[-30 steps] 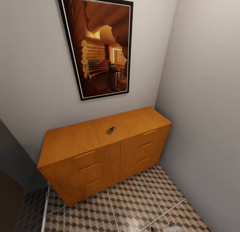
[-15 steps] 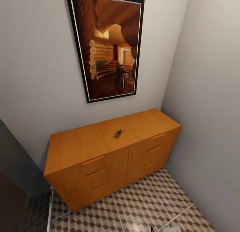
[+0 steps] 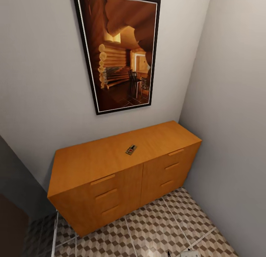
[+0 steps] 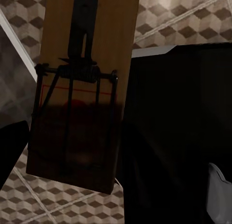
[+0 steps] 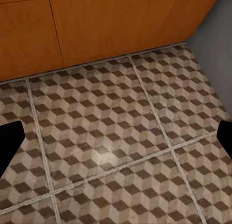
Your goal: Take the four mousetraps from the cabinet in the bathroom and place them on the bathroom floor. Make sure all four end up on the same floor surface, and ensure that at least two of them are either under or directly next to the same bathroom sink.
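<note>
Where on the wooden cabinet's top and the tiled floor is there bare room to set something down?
The cabinet top is bare on both sides of the single mousetrap near its middle. The tiled floor in front of the drawers up to the right wall is also free. Nowhere looks crowded.

Mousetrap (image 4: 79, 93): wooden board close to the camera, dark wire spring and bar across it, red spot in its shadowed lower half.
Floor (image 4: 193, 25): cube-patterned tiles with pale grout, behind the board.
Beside the board: dark shapes, too shadowed to identify.

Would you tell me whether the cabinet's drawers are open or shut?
Shut: all six drawer fronts of the cabinet sit flush in the head view.
</note>
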Robot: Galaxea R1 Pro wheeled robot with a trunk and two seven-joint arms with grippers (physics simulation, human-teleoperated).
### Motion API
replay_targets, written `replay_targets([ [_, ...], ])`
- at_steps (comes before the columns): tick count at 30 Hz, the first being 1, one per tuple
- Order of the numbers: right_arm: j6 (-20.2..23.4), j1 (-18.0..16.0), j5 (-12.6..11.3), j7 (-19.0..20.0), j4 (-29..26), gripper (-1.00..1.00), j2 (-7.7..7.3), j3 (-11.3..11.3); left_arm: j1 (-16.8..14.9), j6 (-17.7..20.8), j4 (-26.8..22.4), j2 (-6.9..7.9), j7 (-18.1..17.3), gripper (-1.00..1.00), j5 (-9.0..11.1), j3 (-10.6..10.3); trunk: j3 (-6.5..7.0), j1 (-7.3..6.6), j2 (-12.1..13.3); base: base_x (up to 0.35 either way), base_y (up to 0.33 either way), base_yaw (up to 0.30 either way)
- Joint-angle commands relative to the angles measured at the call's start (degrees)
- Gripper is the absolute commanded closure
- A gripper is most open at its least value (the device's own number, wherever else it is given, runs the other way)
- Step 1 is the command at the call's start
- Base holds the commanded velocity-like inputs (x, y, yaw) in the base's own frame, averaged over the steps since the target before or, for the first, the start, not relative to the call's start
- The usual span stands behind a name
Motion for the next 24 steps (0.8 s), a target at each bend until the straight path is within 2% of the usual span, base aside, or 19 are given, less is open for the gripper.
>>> replay_targets([
  [1,-0.14,-0.05,-0.34,-0.27,0.05,-1.00,0.02,0.50,-0.08,-0.32,0.22,-0.03,-0.17,1.00,0.48,-0.48,-0.11,0.03,-0.11,0.000,0.000,0.000],
  [24,-0.10,-0.05,-0.29,-0.42,-0.14,-1.00,-0.10,0.40,-0.08,-0.32,0.19,-0.03,-0.17,1.00,0.48,-0.48,-0.11,0.03,-0.11,0.000,0.000,0.000],
])
